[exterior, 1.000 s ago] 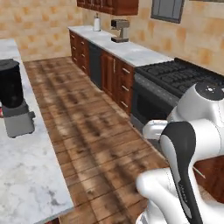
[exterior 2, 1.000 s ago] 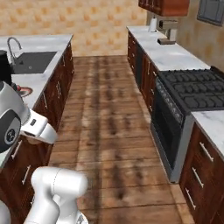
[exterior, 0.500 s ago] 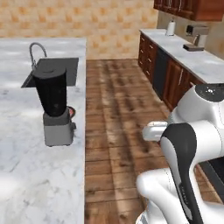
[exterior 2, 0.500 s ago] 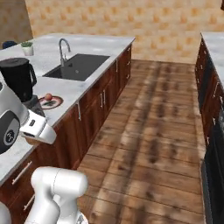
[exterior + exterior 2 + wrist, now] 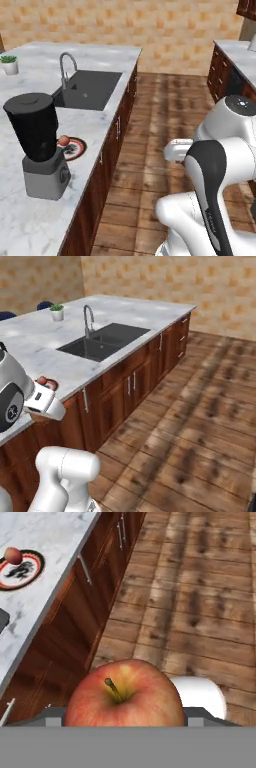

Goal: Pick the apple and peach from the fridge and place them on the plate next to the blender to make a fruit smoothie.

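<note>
**Apple in hand, plate off toward ten o'clock**

The apple sits large at the bottom of the hand view, stem up, pressed between the fingers of the end effector, which is closed around it; the fingertips themselves are hidden behind the fruit. Below it lies wooden floor, so the load is not yet over the table.

The plate shows in the hand view at about ten o'clock from the apple, well apart, on the marble top beyond the dark cabinet fronts. A small reddish fruit, likely the peach, already rests at the plate's far rim. In the left base view the same plate lies just beside the blender, at roughly two o'clock from its grey base, with the peach near the jug.

The coming move, as I judge it, turns on carrying the apple up and across toward ten o'clock, over the table edge, and setting it on the bare part of the plate, clear of both peach and blender.
</note>
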